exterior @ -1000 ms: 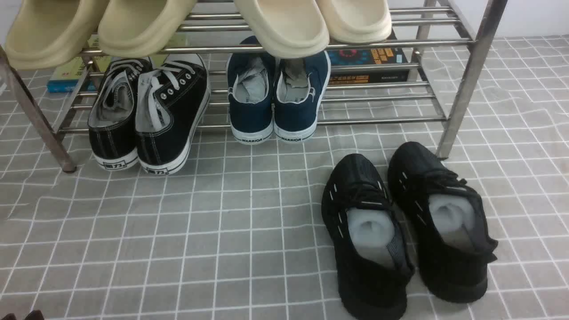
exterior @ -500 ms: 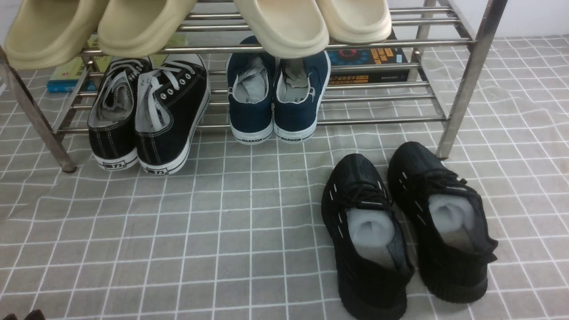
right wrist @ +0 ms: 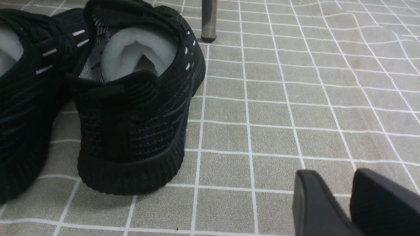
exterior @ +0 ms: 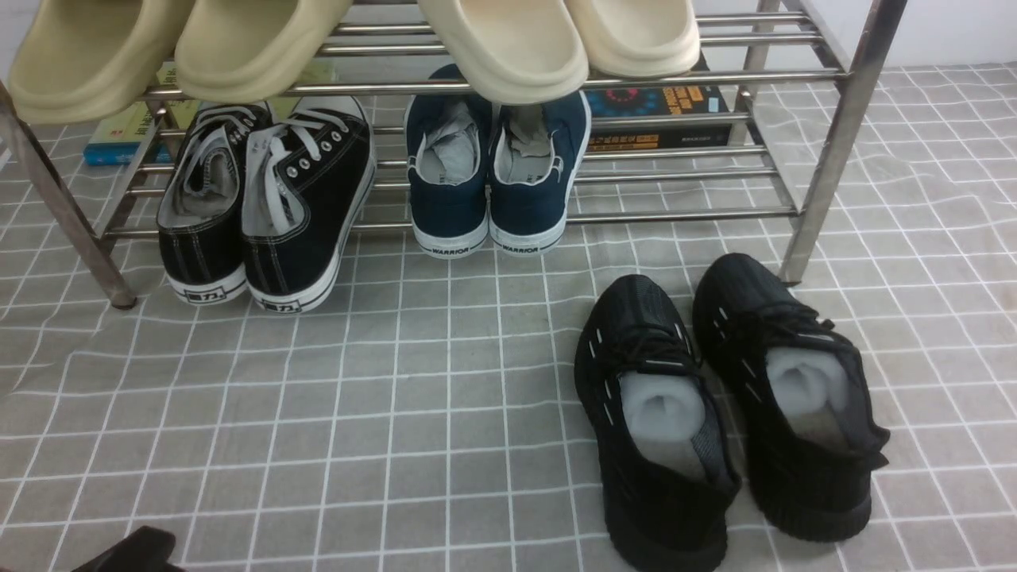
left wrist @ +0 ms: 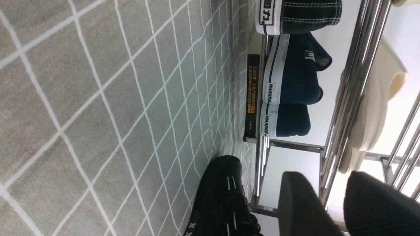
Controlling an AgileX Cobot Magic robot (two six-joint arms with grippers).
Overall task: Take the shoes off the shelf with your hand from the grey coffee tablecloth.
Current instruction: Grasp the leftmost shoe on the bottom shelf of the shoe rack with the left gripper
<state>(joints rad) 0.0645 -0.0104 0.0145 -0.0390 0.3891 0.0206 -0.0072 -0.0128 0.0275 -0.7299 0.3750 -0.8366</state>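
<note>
The shoes (exterior: 266, 199), black canvas sneakers with white laces, sit on the lower tier of the silver shelf (exterior: 675, 214) at its left end, heels hanging over the front rod. One heel shows in the left wrist view (left wrist: 295, 16), beside the shelf rods (left wrist: 354, 82). A black part of my left arm (exterior: 127, 552) shows at the bottom left, low over the grey coffee tablecloth (exterior: 397, 413), far in front of the shoes. My left gripper (left wrist: 329, 186) is empty with a narrow gap between its fingers. My right gripper (right wrist: 339, 183) is empty, low over the cloth, fingers a little apart.
Navy WARRIOR slip-ons (exterior: 496, 175) stand right of the canvas pair. All-black knit sneakers (exterior: 723, 405) lie on the cloth at the right, beside my right gripper (right wrist: 131, 108). Beige slippers (exterior: 508, 48) fill the top tier. Books (exterior: 659, 119) lie behind. A shelf leg (exterior: 826, 159) stands at the right.
A black part of my left arm has come further into the front view at the bottom left. The shoes and the shelf have not moved.
</note>
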